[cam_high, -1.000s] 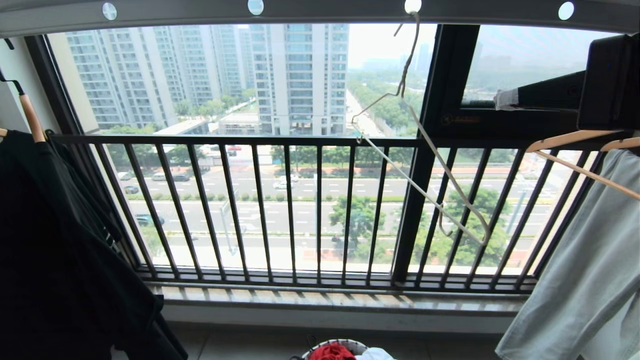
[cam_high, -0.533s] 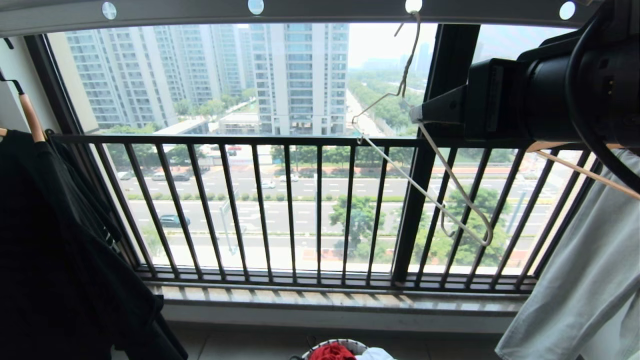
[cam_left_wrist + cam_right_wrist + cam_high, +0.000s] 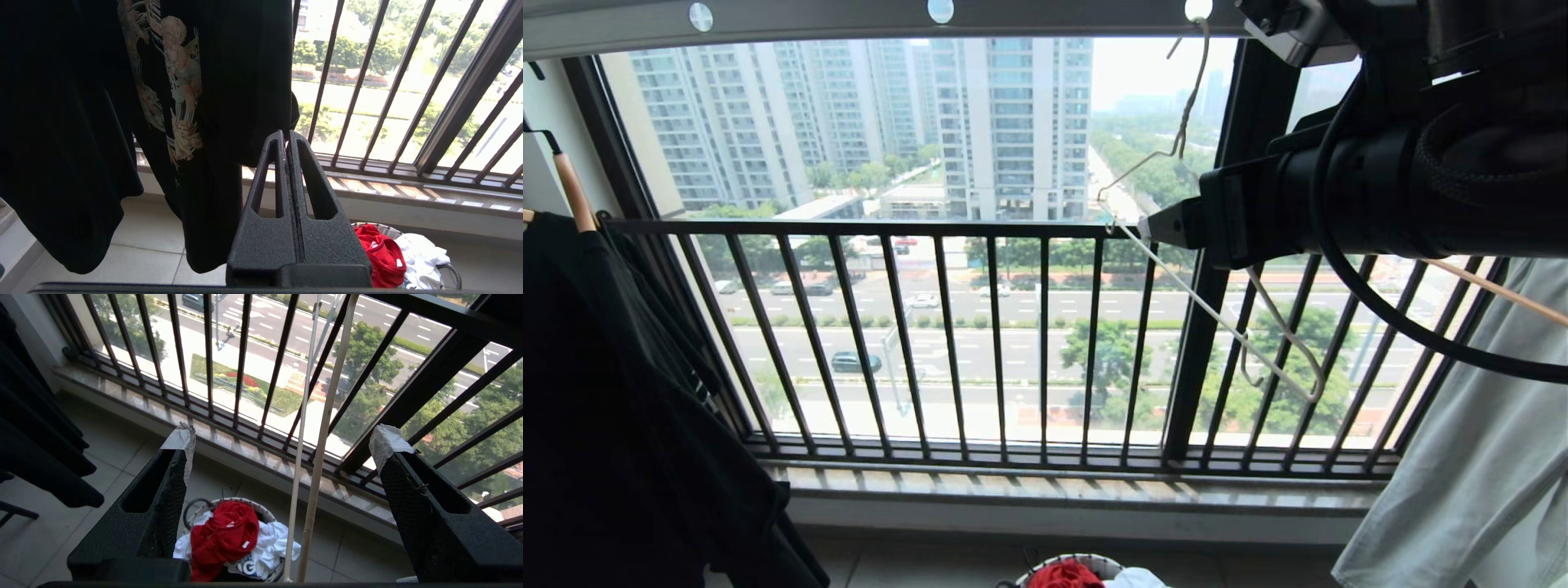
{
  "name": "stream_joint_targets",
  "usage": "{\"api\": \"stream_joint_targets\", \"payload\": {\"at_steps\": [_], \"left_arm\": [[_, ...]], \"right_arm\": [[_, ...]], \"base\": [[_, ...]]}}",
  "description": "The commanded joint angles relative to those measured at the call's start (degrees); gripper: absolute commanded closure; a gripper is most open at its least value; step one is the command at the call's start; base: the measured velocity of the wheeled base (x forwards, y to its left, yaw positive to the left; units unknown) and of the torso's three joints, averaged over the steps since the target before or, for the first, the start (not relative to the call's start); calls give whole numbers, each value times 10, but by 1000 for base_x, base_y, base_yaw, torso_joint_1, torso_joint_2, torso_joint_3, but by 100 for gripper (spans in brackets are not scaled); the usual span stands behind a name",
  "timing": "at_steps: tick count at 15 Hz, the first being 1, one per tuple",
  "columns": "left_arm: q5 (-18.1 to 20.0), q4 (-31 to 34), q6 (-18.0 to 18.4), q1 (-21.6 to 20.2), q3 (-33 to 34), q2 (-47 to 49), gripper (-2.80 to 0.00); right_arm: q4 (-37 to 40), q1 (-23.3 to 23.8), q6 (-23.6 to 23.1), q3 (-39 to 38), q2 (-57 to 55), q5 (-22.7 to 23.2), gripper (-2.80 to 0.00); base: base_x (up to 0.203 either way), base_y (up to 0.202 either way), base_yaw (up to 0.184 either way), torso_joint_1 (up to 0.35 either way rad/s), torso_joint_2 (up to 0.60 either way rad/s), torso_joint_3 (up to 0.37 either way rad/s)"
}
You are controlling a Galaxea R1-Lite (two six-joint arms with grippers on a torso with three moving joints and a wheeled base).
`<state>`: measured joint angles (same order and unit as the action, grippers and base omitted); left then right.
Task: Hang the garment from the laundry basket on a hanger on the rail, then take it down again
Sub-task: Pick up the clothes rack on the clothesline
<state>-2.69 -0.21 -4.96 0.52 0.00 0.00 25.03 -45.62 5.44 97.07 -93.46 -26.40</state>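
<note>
- Jaws of my right gripper (image 3: pixel 282 445) stand wide apart, holding nothing; the hanger's (image 3: pixel 322 428) two thin wires pass between my fingers, touching neither.
- The hanger's hook sits in a hole of the rail (image 3: pixel 849 16) above my gripper, its frame tilted.
- Far below my fingers, the garment (image 3: pixel 224 535) lies crumpled in the laundry basket (image 3: pixel 196 506), on top of a white shirt (image 3: pixel 269 543).
- My left gripper (image 3: pixel 286 141) is pressed closed and empty, low beside a hanging black T-shirt (image 3: pixel 122 102), with the basket beyond it.
</note>
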Motion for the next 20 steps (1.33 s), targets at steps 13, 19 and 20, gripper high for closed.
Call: {"api": "stream_joint_targets", "payload": {"at_steps": [13, 19, 20], "left_arm": [[0, -1, 0, 0, 0, 1, 0], [0, -1, 0, 0, 0, 0, 0], [0, 0, -1, 0, 0, 0, 0]], "right_arm": [[27, 58, -55, 12, -51, 20, 0], [27, 61, -55, 13, -51, 20, 0], [27, 61, -55, 13, -51, 20, 0]], "base": [[0, 0, 0, 0, 0, 0], [0, 0, 0, 0, 0, 0], [0, 0, 0, 0, 0, 0]]}}
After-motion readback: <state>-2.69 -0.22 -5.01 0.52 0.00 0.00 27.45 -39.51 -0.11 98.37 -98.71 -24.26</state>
